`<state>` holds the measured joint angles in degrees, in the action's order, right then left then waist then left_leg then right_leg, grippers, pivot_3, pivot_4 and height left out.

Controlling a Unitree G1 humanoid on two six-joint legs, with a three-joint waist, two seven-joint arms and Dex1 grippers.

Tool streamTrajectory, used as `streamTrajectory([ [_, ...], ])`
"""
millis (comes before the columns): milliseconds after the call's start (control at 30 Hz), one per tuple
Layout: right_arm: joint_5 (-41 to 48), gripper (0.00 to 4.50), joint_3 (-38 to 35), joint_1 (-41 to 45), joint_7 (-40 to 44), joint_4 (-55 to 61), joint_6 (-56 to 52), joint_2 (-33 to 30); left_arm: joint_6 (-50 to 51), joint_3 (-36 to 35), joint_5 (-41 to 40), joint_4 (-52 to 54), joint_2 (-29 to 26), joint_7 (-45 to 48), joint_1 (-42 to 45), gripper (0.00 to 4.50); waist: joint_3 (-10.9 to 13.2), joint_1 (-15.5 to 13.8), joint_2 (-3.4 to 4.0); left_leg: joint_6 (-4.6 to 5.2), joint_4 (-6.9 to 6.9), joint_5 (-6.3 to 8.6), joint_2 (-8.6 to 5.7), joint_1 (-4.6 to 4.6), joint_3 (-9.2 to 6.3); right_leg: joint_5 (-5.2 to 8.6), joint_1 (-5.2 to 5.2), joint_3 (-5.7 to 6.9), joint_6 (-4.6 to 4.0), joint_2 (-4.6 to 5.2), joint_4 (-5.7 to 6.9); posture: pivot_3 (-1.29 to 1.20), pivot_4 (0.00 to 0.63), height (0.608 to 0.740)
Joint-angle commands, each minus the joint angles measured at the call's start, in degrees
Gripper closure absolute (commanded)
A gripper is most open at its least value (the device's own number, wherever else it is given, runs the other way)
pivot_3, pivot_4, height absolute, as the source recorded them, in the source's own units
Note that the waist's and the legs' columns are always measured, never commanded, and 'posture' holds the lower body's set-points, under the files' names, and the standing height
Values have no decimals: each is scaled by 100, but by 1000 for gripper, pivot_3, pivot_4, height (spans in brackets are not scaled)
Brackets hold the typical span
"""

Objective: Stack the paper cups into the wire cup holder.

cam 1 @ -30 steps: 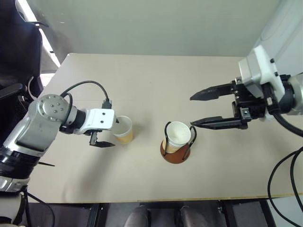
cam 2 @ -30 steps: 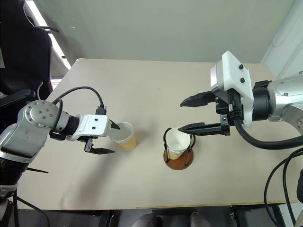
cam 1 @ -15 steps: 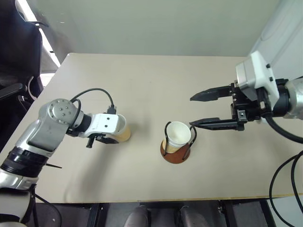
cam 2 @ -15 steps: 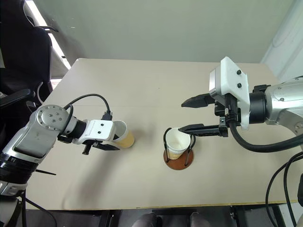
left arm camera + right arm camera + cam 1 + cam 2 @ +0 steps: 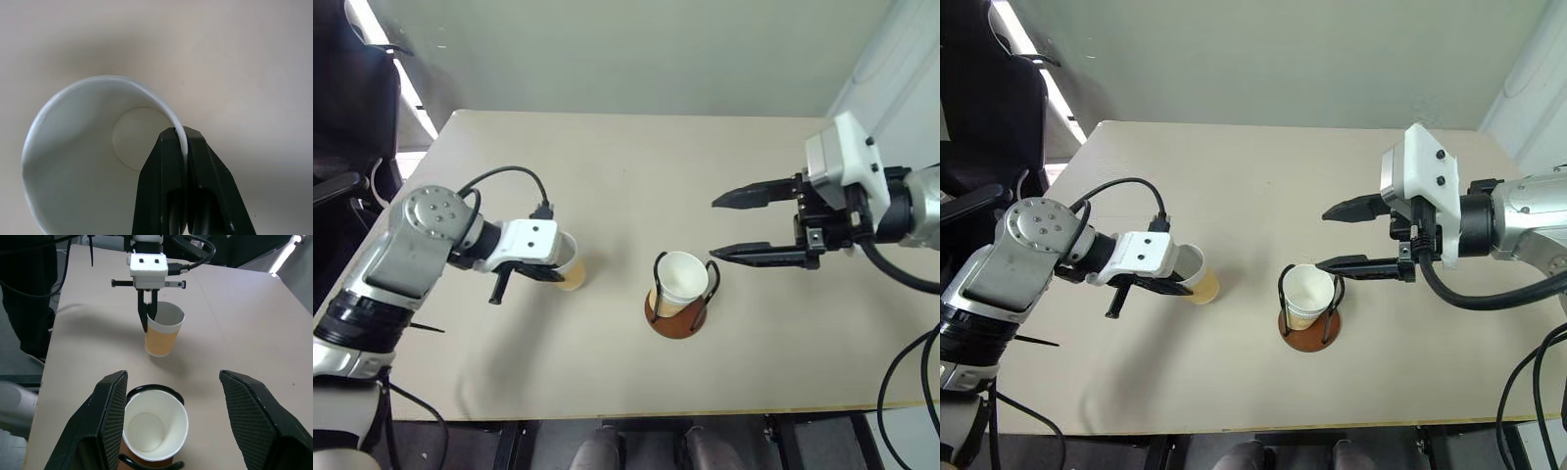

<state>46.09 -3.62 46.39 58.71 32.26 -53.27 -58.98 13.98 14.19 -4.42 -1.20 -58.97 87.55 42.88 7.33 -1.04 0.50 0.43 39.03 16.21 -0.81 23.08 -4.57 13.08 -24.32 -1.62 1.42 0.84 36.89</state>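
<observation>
Cup pinched by its rim, left of the wire cup holder (image 5: pixel 676 311).

Nearest sits the holder on the surface (image 5: pixel 636 176), one paper cup (image 5: pixel 680 282) inside. My left tool (image 5: pixel 146 318) clamps the rim of a second cup (image 5: pixel 163 329); my right tool (image 5: pixel 736 226) hangs wide apart, empty, far right.

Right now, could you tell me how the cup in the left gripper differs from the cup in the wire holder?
The gripped cup is pinched at its rim by the shut left gripper; the seated cup has nothing gripping it, and the open right gripper hovers beside it. The gripped cup is out on the table; the seated cup stands inside the wire cup holder. Both are tan with white insides.
</observation>
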Motion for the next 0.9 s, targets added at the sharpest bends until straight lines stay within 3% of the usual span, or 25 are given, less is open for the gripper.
streamTrajectory([
  [33,-229,1467,-218,-151,46,-46,420,-99,106,-317,-268,-33,0,145,490,4465,0,-16,0,0,2,0,0,2,0,0,0,0,0,0,0,0,150,740],
  [433,-479,1467,-504,-1173,130,156,896,-492,541,-357,-1071,-435,568,480,2029,4465,0,-29,0,2,4,1,0,5,3,-1,1,-2,2,2,-1,0,150,740],
  [900,-466,1467,-803,-1835,81,410,819,-833,318,1046,-2234,-895,968,495,3416,4465,1,-54,0,5,5,3,0,12,6,-6,1,-3,13,2,-10,0,150,740],
])
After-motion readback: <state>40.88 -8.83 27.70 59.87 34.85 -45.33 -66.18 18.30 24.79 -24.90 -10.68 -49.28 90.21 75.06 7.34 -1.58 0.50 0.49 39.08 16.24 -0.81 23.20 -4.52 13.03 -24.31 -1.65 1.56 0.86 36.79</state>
